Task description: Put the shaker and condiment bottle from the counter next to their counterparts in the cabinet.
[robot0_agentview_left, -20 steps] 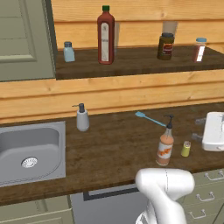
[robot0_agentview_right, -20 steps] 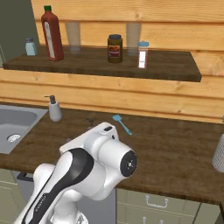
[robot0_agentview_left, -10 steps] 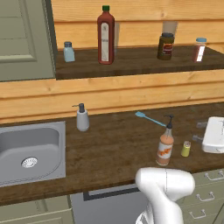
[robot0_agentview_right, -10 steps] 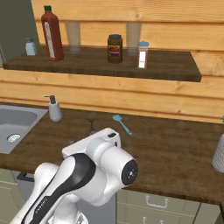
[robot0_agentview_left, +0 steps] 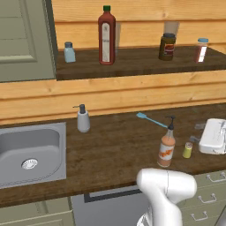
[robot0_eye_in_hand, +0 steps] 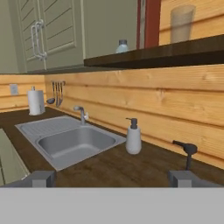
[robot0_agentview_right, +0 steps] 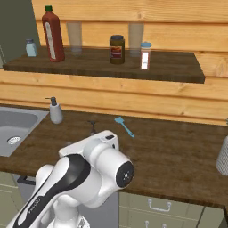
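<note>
The peach-orange condiment bottle [robot0_agentview_left: 166, 149] stands on the counter near its front edge, and the tiny yellow-green shaker [robot0_agentview_left: 187, 150] is just to its right. My gripper [robot0_agentview_left: 197, 133] hovers low over the counter, right of the shaker and apart from it. In the hand view the gripper [robot0_eye_in_hand: 113, 179] is open and empty, and the bottle's dark nozzle [robot0_eye_in_hand: 188, 151] rises near the right fingertip. On the cabinet shelf [robot0_agentview_left: 141, 64] stand the counterparts: a pale blue shaker [robot0_agentview_left: 69, 52] and a tall dark red bottle [robot0_agentview_left: 106, 35]. My arm hides the bottle's body in the right base view.
A grey soap pump [robot0_agentview_left: 82, 119] stands beside the sink [robot0_agentview_left: 11, 176] on the left. A blue brush [robot0_agentview_left: 150, 119] lies at the back of the counter. A dark jar [robot0_agentview_left: 167, 46] and a white blue-capped shaker [robot0_agentview_left: 201, 49] stand on the shelf's right half. The grey-green door [robot0_agentview_left: 22, 39] is on the left.
My hand has sunk slightly and edged left toward the shaker, jaws staying wide. The bottles and shakers have not moved.
</note>
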